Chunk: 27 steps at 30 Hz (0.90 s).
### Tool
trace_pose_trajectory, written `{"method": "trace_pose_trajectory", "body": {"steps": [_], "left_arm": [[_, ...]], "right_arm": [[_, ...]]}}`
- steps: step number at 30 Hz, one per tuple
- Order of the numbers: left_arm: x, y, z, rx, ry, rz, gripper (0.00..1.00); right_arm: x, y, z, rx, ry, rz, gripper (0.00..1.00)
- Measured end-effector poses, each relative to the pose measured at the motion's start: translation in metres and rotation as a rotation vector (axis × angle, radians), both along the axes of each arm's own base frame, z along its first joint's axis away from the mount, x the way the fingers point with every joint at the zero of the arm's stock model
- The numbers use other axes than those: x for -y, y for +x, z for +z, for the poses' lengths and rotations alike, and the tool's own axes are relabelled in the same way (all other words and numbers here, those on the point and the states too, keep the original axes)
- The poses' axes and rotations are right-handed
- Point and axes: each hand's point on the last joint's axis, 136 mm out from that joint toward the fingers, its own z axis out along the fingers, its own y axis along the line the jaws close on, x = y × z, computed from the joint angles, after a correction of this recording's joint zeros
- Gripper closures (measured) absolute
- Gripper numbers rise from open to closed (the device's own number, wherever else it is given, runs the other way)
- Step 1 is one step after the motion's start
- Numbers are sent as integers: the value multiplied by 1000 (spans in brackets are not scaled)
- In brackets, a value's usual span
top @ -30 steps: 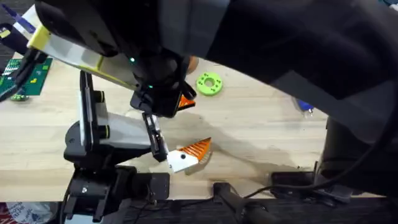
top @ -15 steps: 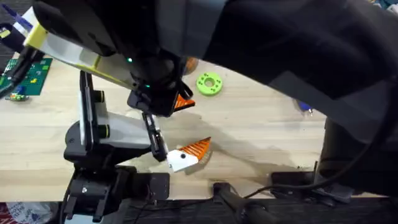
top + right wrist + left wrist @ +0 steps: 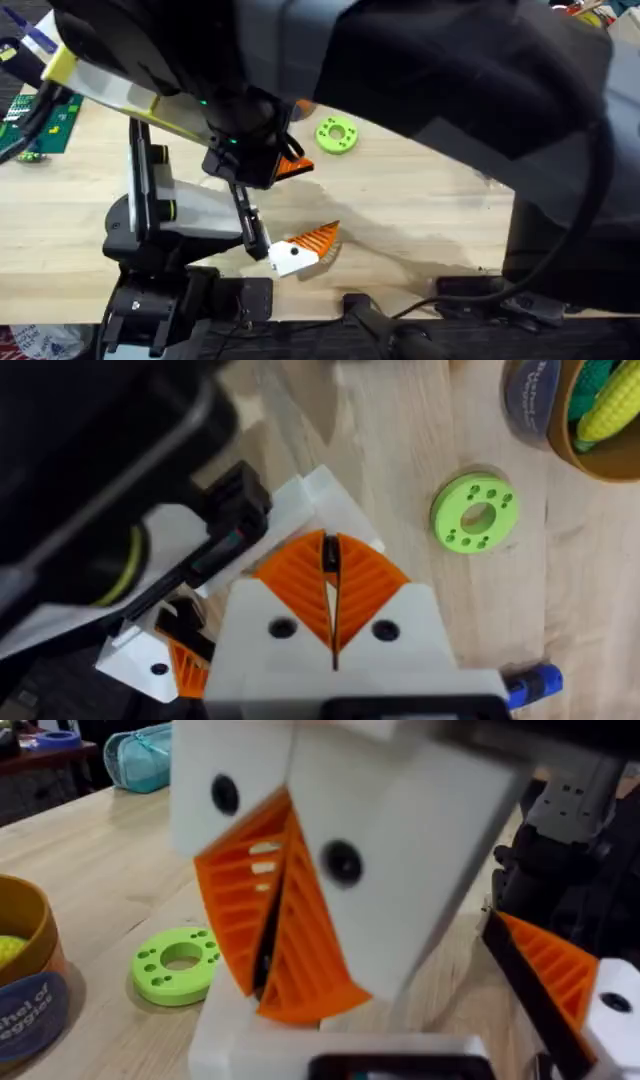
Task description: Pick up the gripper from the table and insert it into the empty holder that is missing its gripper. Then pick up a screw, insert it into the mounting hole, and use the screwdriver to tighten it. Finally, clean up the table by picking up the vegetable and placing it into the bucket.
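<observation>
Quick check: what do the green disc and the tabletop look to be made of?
The green disc: likely matte plastic, possibly 3D-printed, judging by its flat, uniform color and clean round holes. The tabletop: light wood or wood-look laminate, with visible grain lines and a dull sheen.

You see the gripper [image 3: 305, 246], an orange ribbed wedge on a white block, mounted on its black holder above the wooden table, and the screwdriver [image 3: 533, 684] showing its blue end.
</observation>
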Motion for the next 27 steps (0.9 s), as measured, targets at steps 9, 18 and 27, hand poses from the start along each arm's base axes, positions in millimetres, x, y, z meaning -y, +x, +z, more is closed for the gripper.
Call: {"method": "trace_pose_trajectory", "body": {"steps": [9, 18, 27], "left_arm": [[0, 0, 0, 0, 0, 0, 11], [0, 0, 0, 0, 0, 0, 11], [0, 0, 0, 0, 0, 1, 11]], "right_arm": [[1, -1, 0, -2, -6, -1, 990], [1, -1, 0, -3, -6, -1, 990], [8, 4, 1, 9, -25, -19, 296]]}}
